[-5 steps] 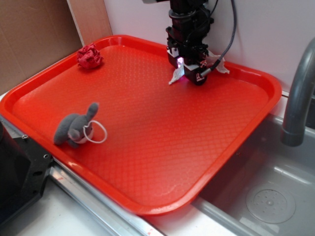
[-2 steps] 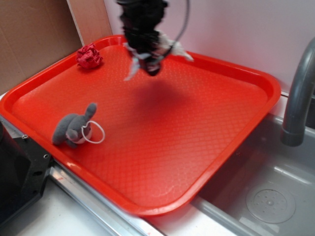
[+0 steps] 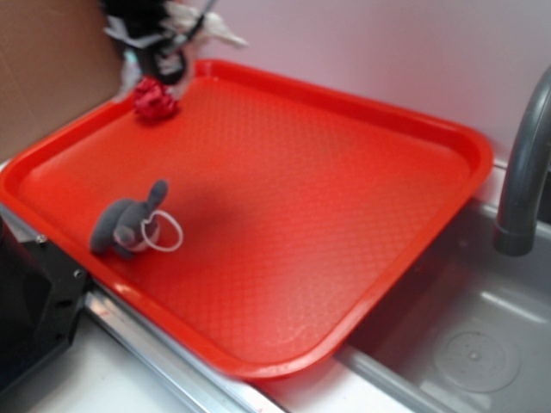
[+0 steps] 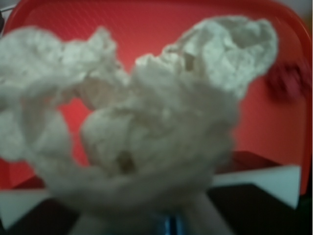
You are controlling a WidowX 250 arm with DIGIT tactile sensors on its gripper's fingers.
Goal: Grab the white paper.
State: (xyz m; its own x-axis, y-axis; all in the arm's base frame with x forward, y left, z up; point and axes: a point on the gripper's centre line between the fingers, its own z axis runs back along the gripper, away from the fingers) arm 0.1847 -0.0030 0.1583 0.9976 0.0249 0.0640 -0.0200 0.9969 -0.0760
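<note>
pincer (image 3: 164, 64) raised above tray (image 3: 448, 138), clutching white paper (image 4: 146, 132)

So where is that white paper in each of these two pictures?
Exterior: the white paper is at the top left, held in the claw above the red tray.
Wrist: it fills most of the picture, blurred.
Shared landmark: the red paper ball, at the wrist view's right edge.

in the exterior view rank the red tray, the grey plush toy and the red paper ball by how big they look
1. red tray, largest by far
2. grey plush toy
3. red paper ball, smallest, though it sits farther from the camera, so the gap is unsure
</note>
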